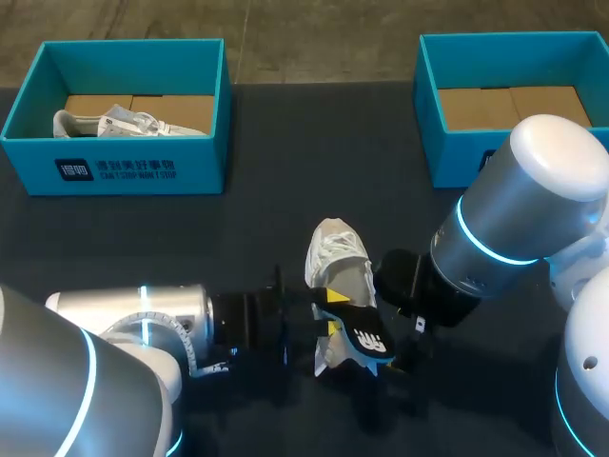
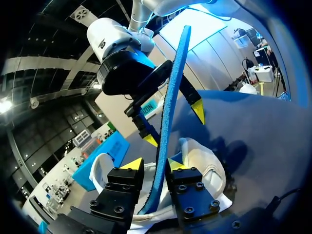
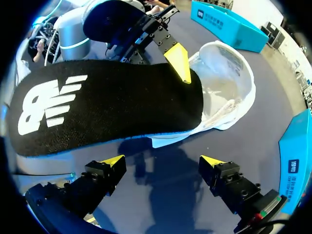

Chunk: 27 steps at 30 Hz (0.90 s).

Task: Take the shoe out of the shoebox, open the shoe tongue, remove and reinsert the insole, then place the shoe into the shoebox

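Dark table (image 1: 285, 205): two teal boxes, the left shoebox (image 1: 114, 169) with one white boxed shoe (image 1: 124, 124) in it, the right shoebox (image 1: 457, 157) opposite. A second white shoe (image 1: 338, 262) lies on the table between the arms. One insole (image 1: 366, 333), black over blue, sits over that shoe's opening, the left pincer (image 2: 155, 165) clenched on its edge and the right pincer (image 3: 162, 161) released, grasping nothing. Insole step in hand, I judge: next, feed it back into the opening with the shoe steadied.

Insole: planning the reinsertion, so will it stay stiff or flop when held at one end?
Probably semi-flexible: the insole stands nearly straight from the left gripper, bowing slightly. Likely light: thin foam, held by one end.
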Each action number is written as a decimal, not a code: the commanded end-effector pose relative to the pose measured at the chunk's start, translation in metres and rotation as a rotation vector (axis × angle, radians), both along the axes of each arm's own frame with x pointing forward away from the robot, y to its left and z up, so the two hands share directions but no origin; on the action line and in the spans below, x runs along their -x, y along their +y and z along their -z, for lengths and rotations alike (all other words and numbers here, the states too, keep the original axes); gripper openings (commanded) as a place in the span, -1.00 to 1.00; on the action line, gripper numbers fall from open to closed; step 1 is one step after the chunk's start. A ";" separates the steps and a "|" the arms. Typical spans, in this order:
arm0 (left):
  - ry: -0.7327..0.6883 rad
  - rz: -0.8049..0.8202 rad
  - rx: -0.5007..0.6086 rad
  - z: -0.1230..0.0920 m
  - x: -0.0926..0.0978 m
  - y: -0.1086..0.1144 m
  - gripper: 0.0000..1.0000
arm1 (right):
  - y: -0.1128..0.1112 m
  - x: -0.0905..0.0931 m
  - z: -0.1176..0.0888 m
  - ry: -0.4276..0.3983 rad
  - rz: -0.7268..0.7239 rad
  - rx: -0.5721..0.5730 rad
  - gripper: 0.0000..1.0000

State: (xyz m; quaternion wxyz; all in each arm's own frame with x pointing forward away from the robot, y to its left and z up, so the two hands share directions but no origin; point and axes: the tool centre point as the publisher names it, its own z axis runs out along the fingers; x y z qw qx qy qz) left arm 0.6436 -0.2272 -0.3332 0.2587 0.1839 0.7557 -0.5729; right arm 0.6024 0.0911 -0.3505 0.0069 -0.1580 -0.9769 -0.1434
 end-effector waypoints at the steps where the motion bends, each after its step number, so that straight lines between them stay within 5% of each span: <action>1: 0.006 -0.007 -0.027 -0.004 0.003 -0.001 -0.40 | -0.001 0.001 0.000 0.000 0.000 -0.003 1.00; 27: 0.005 0.016 -0.122 -0.018 0.007 -0.016 -0.52 | -0.001 0.001 0.000 0.000 0.000 -0.003 1.00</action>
